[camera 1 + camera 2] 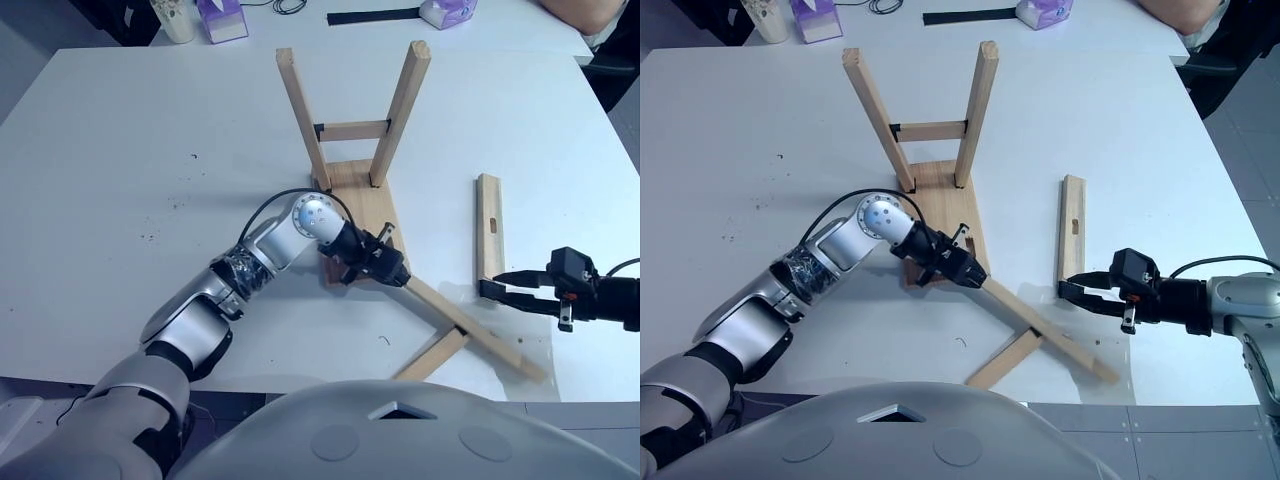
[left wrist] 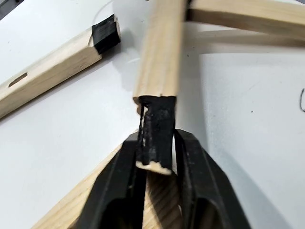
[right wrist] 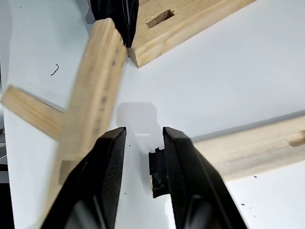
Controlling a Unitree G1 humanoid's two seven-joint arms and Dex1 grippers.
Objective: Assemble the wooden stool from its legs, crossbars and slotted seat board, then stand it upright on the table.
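The seat board [image 1: 360, 205] lies flat on the white table. Two legs [image 1: 400, 110] stand up from its far end, joined by a crossbar [image 1: 350, 130]. My left gripper [image 1: 392, 268] is shut on the black-tipped end [image 2: 155, 129] of a third leg [image 1: 470, 328], right at the board's near edge. That leg is held up off the table and carries a short crossbar [image 1: 432, 355]. A loose slotted leg [image 1: 488, 225] lies to the right. My right gripper [image 1: 492, 290] is open at its near black end [image 3: 157, 174], which sits beside one finger.
A cup [image 1: 172, 18], two purple tissue packs [image 1: 222, 18] and a black strip [image 1: 372, 16] line the table's far edge. The held leg's far end reaches close to the table's front edge [image 1: 560, 390]. Bare tabletop spreads to the left.
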